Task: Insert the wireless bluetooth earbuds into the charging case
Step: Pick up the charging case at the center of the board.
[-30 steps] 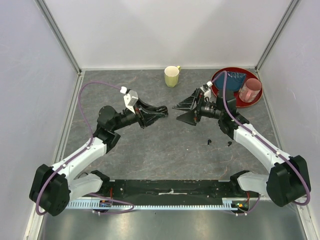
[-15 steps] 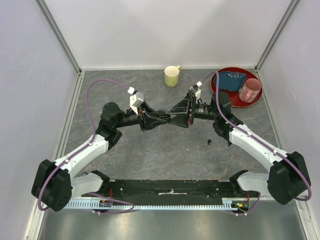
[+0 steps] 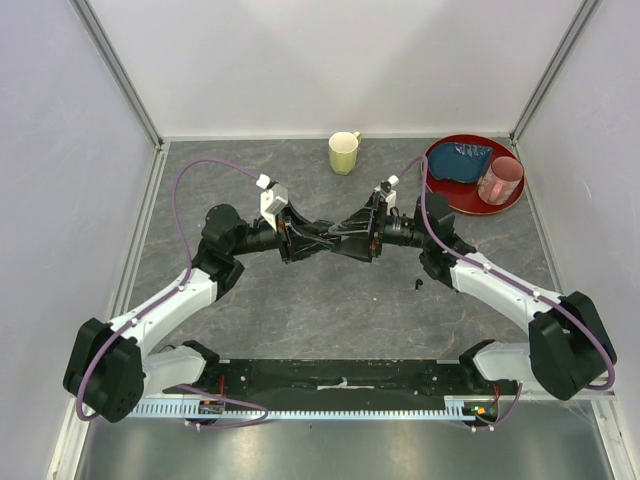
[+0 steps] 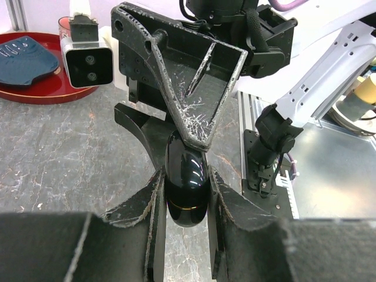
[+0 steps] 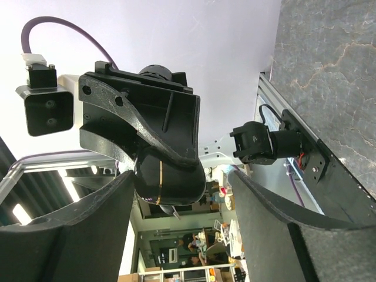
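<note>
Arms: left arm (image 3: 170,305) and right arm (image 3: 500,285) share the same build, with smooth white link shells between black joint housings.
Shoulders: bulky, rounded black blocks at the lower left and lower right of the top view.
Cables: purple cables (image 3: 178,200), one per arm, end in a small white plug near the wrist.
Wrist cameras (image 4: 86,56): small white boxes with a dark face and two round lenses.
Claws: left claw (image 4: 185,182) and right claw (image 5: 182,176) are matte black, with open triangular ribbed finger frames, round holes at the corners and pale scuffs.
Base rail (image 3: 340,375): a black bar above a grey slotted strip.
</note>
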### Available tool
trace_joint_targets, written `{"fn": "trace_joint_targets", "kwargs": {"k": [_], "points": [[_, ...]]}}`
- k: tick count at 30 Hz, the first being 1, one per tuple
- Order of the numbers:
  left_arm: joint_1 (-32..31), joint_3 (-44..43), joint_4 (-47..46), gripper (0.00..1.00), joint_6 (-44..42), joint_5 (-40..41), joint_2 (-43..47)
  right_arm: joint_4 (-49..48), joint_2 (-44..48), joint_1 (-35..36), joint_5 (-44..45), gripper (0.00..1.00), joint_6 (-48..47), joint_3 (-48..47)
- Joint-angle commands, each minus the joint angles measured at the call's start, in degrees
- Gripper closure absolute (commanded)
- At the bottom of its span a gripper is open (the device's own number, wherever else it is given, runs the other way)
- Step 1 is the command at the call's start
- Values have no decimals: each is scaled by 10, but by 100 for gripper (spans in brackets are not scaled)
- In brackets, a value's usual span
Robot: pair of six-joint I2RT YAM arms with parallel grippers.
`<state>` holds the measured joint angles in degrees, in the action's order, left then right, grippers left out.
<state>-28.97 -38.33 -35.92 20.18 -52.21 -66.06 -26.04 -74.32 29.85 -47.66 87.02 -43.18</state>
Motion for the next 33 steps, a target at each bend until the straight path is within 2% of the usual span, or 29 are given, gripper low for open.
{"fn": "trace_joint_targets", "kwargs": {"k": [1,10,12,14,18,26,30,33], "points": [[1,-21,-13,98,-8,-17,-2,-73,-6,6,23,28,60,23],[0,-19,-6,98,-17,-17,-3,-132,-23,11,34,40,127,42],[-1,-20,-3,98,-20,-16,-5,-138,-25,13,33,39,133,42],[-2,-21,1,98,-22,-17,-6,-138,-27,14,30,34,136,41],[-4,-24,5,98,-26,-16,-10,-140,-28,14,34,35,141,42],[-6,-23,9,98,-32,-15,-9,-185,-31,15,44,49,182,66],[-10,-22,18,98,-37,-10,-7,-214,-35,15,44,62,195,72],[-11,-22,18,78,-29,1,-8,-226,-34,15,44,72,192,71]]}}
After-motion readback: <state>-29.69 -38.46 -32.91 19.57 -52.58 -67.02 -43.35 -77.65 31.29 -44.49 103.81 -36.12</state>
